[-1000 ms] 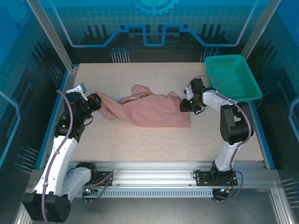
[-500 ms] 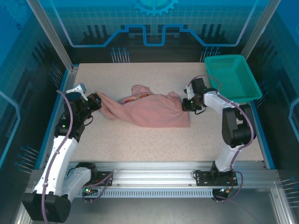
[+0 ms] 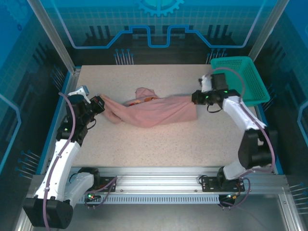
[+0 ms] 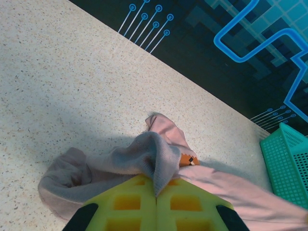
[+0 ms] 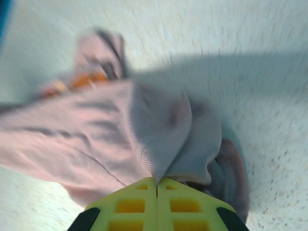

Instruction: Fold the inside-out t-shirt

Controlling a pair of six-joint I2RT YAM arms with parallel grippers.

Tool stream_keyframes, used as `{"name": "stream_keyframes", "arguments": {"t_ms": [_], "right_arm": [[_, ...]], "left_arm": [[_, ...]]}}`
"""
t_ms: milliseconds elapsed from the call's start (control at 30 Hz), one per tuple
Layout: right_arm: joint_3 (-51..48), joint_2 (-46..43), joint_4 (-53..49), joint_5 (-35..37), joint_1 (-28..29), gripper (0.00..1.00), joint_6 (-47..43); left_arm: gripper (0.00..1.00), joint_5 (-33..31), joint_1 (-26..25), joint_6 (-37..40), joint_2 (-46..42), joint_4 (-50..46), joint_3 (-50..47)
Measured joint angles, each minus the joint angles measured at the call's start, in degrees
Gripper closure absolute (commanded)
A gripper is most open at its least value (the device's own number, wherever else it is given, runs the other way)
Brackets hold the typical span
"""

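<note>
The salmon-pink inside-out t-shirt (image 3: 154,110) lies stretched across the middle of the table, its orange printed mark (image 3: 139,101) showing near the collar. My left gripper (image 3: 99,102) is shut on the shirt's left end; in the left wrist view a fold of cloth (image 4: 156,156) is pinched between the yellow fingers (image 4: 126,204). My right gripper (image 3: 195,97) is shut on the shirt's right end and lifts it off the table. In the right wrist view the cloth (image 5: 154,130) bunches up from the closed yellow fingers (image 5: 185,204).
A teal mesh basket (image 3: 239,79) stands at the back right corner, just behind my right arm. Blue rails edge the speckled table (image 3: 159,144) on the left and right. The table's front half is bare.
The right gripper closed on the shirt's right end and drew it straight up, pulling the shirt taut. The left gripper held still.
</note>
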Motion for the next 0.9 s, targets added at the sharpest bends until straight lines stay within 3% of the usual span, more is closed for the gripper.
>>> {"name": "stream_keyframes", "arguments": {"t_ms": [267,467,700,900], "right_arm": [[10.5,-19.3,6.8,-2.6,-10.1,1.00,7.1],[19.2,-28.9,5.8,0.4,-10.6,1.00,5.7],[20.6,-34.9,4.2,4.8,-10.6,1.00,4.0],[20.5,-30.1,0.6,8.2,-10.6,1.00,3.8]], "left_arm": [[1.00,-0.2,5.4,0.2,4.6,-1.9,18.2],[1.00,-0.7,6.2,4.0,1.9,-4.1,35.5],[1.00,-2.0,6.2,11.3,2.6,-8.5,50.0],[1.00,-3.4,8.3,15.5,10.5,-11.3,56.5]]}}
